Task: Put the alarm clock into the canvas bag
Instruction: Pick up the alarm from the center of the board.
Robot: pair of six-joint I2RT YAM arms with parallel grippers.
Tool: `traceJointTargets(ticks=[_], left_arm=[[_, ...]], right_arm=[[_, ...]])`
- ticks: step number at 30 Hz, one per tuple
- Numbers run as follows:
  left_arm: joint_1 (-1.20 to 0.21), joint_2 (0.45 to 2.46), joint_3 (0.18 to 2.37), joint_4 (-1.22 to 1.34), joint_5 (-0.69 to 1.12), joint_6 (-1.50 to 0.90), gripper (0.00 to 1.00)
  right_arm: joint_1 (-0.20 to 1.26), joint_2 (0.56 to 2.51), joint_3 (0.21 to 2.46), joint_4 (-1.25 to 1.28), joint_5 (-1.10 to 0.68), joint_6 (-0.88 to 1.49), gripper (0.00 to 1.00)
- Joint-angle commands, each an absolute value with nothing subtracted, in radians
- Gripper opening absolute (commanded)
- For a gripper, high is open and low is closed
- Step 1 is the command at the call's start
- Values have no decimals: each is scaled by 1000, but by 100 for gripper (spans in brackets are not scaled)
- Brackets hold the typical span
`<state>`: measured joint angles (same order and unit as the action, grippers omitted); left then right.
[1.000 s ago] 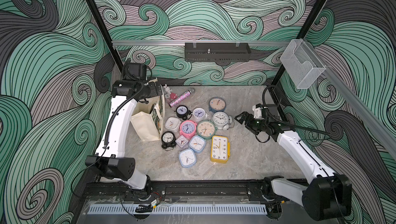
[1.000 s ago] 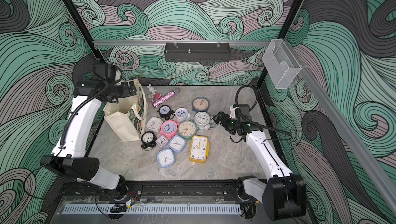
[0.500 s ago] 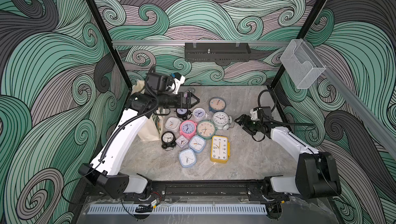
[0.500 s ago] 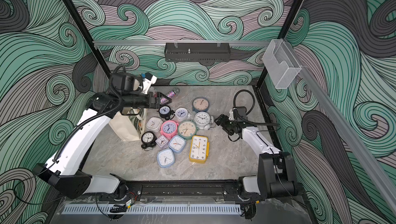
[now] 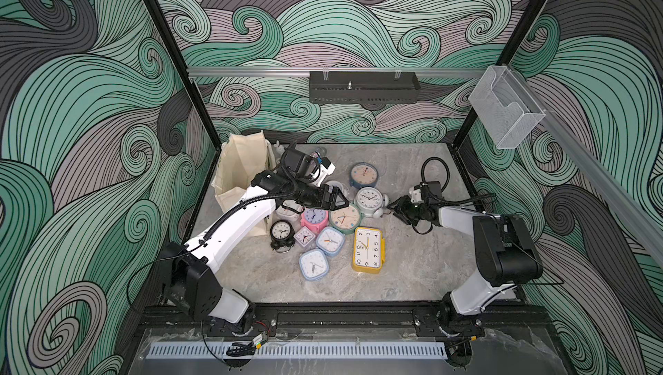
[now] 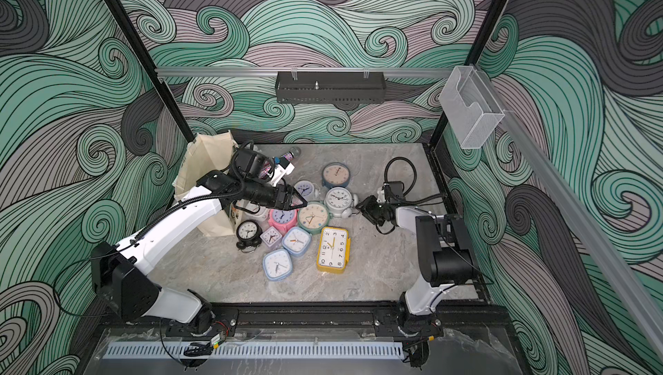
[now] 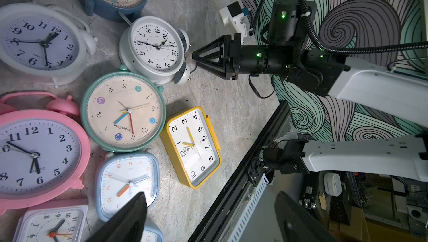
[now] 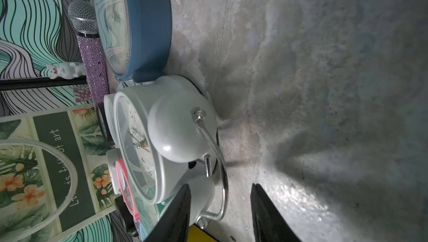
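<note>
The cream canvas bag [image 5: 244, 161] [image 6: 204, 161] stands at the back left; its green floral panel [image 8: 58, 159] shows in the right wrist view. A pale grey twin-bell alarm clock [image 5: 368, 198] [image 6: 339, 197] [image 7: 152, 48] [image 8: 176, 118] lies at the right side of a pile of clocks. My right gripper [image 5: 393, 208] [image 6: 362, 204] [image 7: 193, 55] [image 8: 218, 185] straddles its wire handle [image 8: 220, 159], jaws partly closed with a gap left. My left gripper [image 5: 339, 201] [image 6: 297, 201] [image 7: 210, 194] hangs open and empty over the pile's middle.
Several other clocks lie close together: blue round [image 5: 363, 174], mint round [image 5: 344, 217], pink [image 5: 314, 217], yellow rectangular [image 5: 367, 249], small black [image 5: 281, 230], light blue squares [image 5: 314, 263]. A purple glitter microphone [image 8: 92, 67] and a white bunny figure [image 8: 66, 68] lie by the back wall.
My left arm has swung from the bag out over the clock pile. The right gripper's jaws have narrowed around the grey clock's handle and its elbow has folded in.
</note>
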<state>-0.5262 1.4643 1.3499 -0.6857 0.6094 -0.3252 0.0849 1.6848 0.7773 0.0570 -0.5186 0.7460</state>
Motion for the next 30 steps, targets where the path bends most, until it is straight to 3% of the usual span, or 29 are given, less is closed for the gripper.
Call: traceJointTargets(ticks=[1, 18, 30], left_arm=[[-531, 1445, 1339, -611, 594, -335, 88], [-532, 1447, 1312, -594, 559, -350, 87], [-532, 1473, 1307, -578, 544, -374, 92]], right_arm=[[81, 1717, 781, 138, -553, 770, 38], [78, 1736, 799, 191, -578, 793, 4], [79, 1544, 830, 33, -562, 862, 0]])
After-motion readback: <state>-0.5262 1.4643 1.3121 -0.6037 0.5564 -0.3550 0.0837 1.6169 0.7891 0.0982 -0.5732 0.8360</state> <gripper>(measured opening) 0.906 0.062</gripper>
